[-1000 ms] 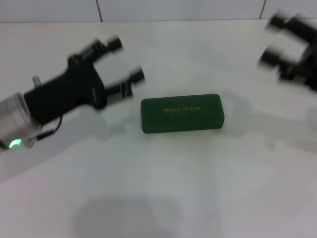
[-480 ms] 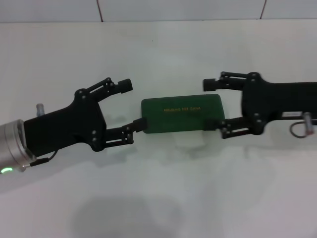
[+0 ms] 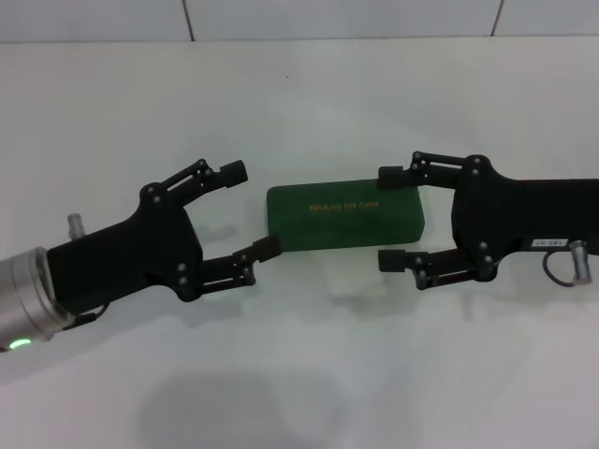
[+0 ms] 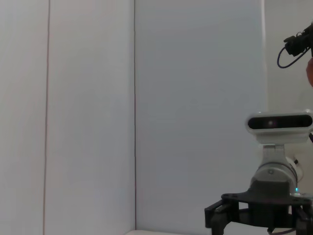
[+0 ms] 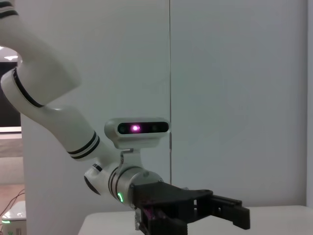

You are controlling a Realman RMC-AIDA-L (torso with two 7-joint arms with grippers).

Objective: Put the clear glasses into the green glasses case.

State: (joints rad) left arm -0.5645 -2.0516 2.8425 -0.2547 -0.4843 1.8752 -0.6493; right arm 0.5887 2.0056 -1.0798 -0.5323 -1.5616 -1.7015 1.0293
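Note:
The green glasses case point(image 3: 329, 227) lies shut on the white table in the head view, gold lettering on its lid. My left gripper point(image 3: 250, 209) is open at the case's left end, its near fingertip well above the near-left corner. From the other side, my right gripper point(image 3: 386, 218) stands open with its fingers well above the case's right end. The clear glasses are out of view. Neither wrist view shows the case. The left wrist view catches the right arm's gripper point(image 4: 259, 218) facing it, and the right wrist view catches the left arm's gripper point(image 5: 195, 208).
The white table point(image 3: 299, 374) spreads bare around the case, with a tiled wall point(image 3: 337, 17) along its far edge. Each wrist view looks level across the table at the opposite arm and a plain panelled wall.
A second ago both arms were blurred and away from the case. They have closed in on its two ends. Since half a second ago the right gripper's fingers have shifted only slightly above the right end.

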